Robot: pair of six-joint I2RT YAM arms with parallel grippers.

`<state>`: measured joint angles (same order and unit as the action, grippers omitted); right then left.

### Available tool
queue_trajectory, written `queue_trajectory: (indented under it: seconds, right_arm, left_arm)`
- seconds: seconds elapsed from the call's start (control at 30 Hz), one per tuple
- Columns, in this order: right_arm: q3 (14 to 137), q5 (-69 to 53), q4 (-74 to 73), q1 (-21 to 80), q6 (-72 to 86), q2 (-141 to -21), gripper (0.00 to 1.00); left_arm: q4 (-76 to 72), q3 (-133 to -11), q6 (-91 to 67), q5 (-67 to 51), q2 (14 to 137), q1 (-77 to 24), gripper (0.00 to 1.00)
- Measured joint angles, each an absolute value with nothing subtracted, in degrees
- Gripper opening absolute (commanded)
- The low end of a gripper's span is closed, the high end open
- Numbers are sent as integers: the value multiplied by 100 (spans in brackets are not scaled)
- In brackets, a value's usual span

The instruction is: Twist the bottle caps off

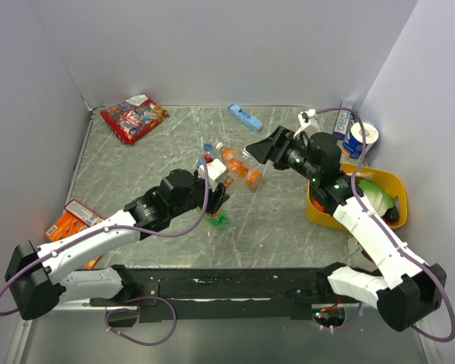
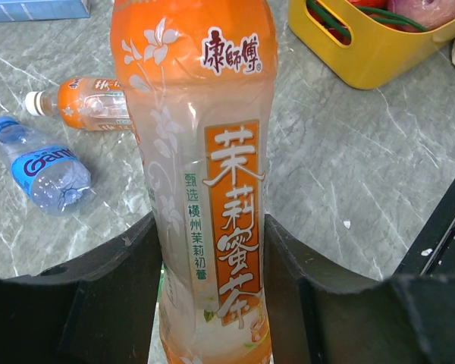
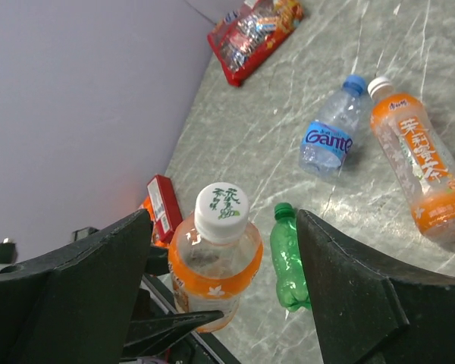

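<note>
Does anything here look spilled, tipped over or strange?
Three bottles lie on their sides: the clear bottle, the lying orange bottle and the green bottle. Caps on, nothing spilled. The left gripper holds the second orange bottle.

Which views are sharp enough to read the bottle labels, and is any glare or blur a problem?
Top external: even, soft light, no glare, labels too small to read. Left wrist: the held orange tea bottle fills the frame, print crisp. Right wrist: its cap print and the clear water bottle label are legible; the right gripper's fingers are dark and soft.
</note>
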<state>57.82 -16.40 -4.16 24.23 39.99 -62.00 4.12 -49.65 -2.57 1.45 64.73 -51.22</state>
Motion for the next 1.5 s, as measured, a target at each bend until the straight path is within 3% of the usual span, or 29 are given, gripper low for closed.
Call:
queue_trajectory:
  seconds: [0.13, 0.4, 0.73, 0.97, 1.27, 1.5]
  right_arm:
    - [5787, -1693, -381, 2521, 4003, -6333, 79]
    - [5813, -1968, -130, 2591, 4093, -6495, 49]
    - [5813, -2167, 217, 2582, 4143, -6698, 1]
    - [5830, -2534, 373, 2563, 3819, -6698, 0]
    - [6003, -4034, 810, 2545, 3009, -6591, 0]
    - [6003, -5094, 1284, 2547, 2794, -6283, 0]
  left_arm:
    - [412, -4965, -257, 150, 6473, -5170, 50]
    - [410, -4965, -257, 183, 6469, -5223, 49]
    - [436, -4965, -263, 298, 6431, -5221, 50]
    - [550, -4965, -379, -502, 6241, -4912, 52]
    - [449, -4987, -886, -3706, 6176, -3850, 52]
    - [-25, -4987, -1452, -5430, 6178, -3634, 52]
